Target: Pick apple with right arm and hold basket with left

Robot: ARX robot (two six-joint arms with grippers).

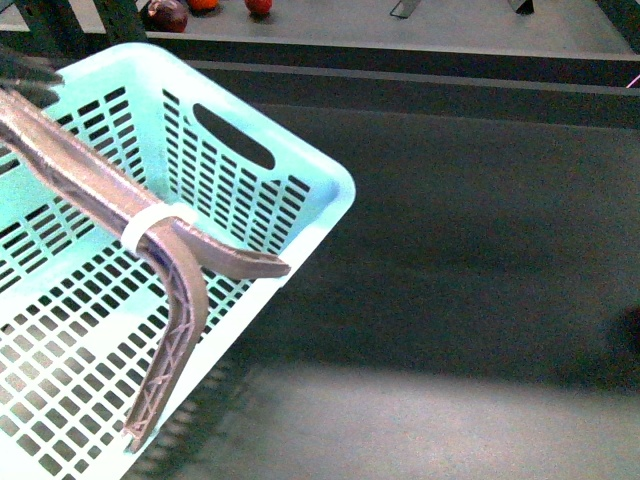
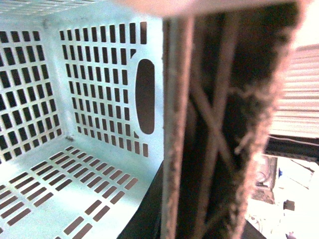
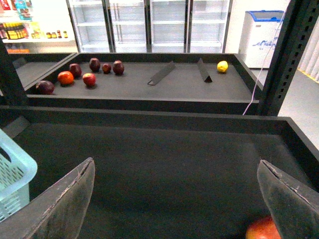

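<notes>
The turquoise plastic basket [image 1: 300, 170] fills the front view from 8 to 10 o'clock. Its walls and floor are pierced with rows of narrow slots, and an oval handle hole is cut near the smooth, rounded rim. The left gripper [image 1: 207, 355] reaches across it from 9 o'clock. Its fingers [image 1: 165, 385] are dull mauve printed plastic with a ribbed lattice inside, and a white band circles them where they fork. One tip points towards 3 o'clock at the rim and the other towards 6 o'clock. In the left wrist view one finger [image 2: 219, 129], its edge frayed and fuzzy, lies against the edge of the basket wall. I cannot tell whether the wall is pinched.

The right gripper [image 3: 175, 164] is spread wide and holds nothing. Its grey, wedge-shaped pads [image 3: 65, 204] hang over the matte black shelf [image 3: 164, 149], which has a raised lip. The apple [image 3: 261, 230], round, glossy and red shading to orange, sits on this shelf just beside one pad, apart from it and partly cut off by the frame. It does not show in the front view.

On the rear shelf, at 11 to 12 o'clock in the front view, lie a dark maroon fruit [image 1: 168, 13], an orange fruit [image 1: 203, 4] and a red fruit [image 1: 258, 5]. The right wrist view also shows a lemon [image 3: 222, 66] there.
</notes>
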